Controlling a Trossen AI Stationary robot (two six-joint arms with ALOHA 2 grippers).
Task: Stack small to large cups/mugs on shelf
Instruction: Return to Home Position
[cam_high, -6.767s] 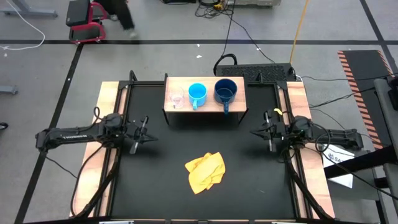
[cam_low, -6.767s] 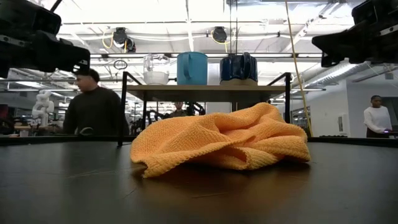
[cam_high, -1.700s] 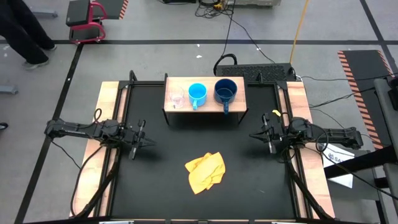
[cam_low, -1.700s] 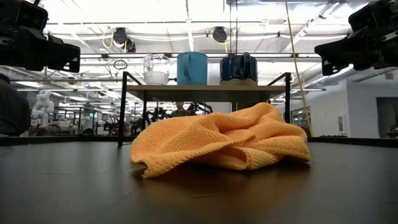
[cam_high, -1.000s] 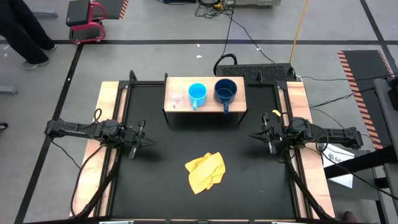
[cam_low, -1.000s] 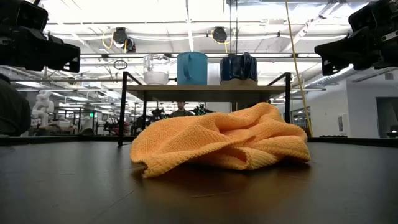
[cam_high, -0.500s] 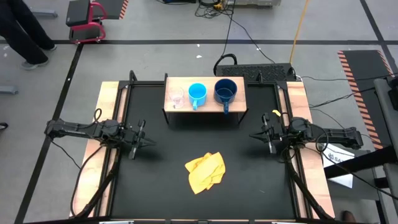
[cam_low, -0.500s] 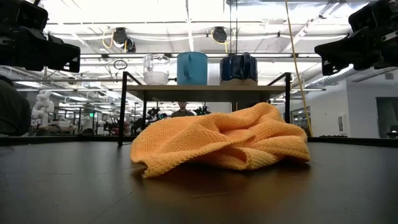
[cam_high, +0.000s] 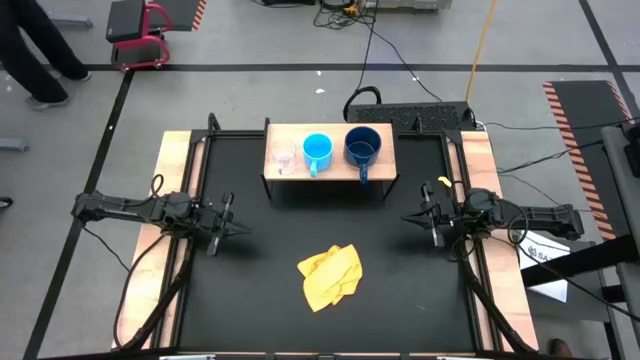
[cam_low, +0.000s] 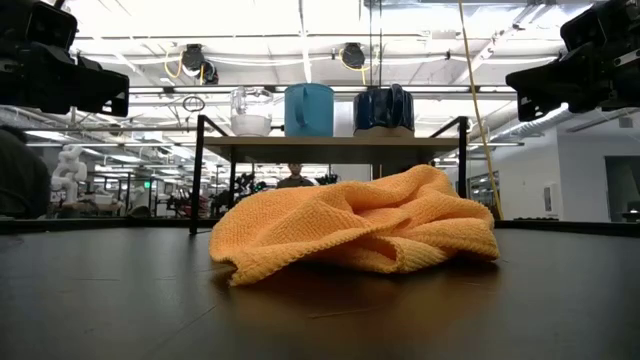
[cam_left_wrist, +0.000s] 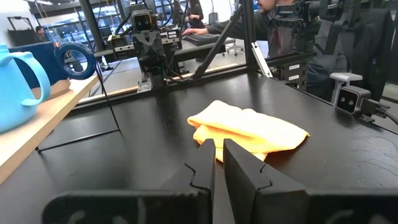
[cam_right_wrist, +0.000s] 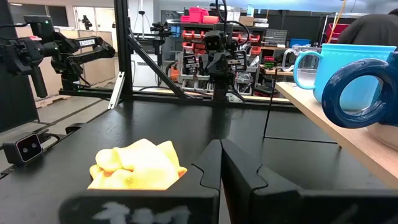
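Note:
On top of the wooden shelf (cam_high: 328, 172) at the table's far side, three cups stand side by side on their bases. From left to right they are a small clear glass cup (cam_high: 284, 157), a light blue mug (cam_high: 317, 150) and a dark blue mug (cam_high: 361, 147). The low view shows the same row: glass cup (cam_low: 250, 112), light blue mug (cam_low: 308, 110), dark blue mug (cam_low: 384, 108). My left gripper (cam_high: 241, 226) hovers shut at the table's left edge and points level toward the middle. My right gripper (cam_high: 405, 218) hovers shut at the right edge, facing it. Neither gripper holds anything.
A crumpled yellow cloth (cam_high: 330, 276) lies on the black table top between the grippers, nearer the front edge. Light wooden rails (cam_high: 176, 160) run along both sides of the table. People move about on the floor beyond the table.

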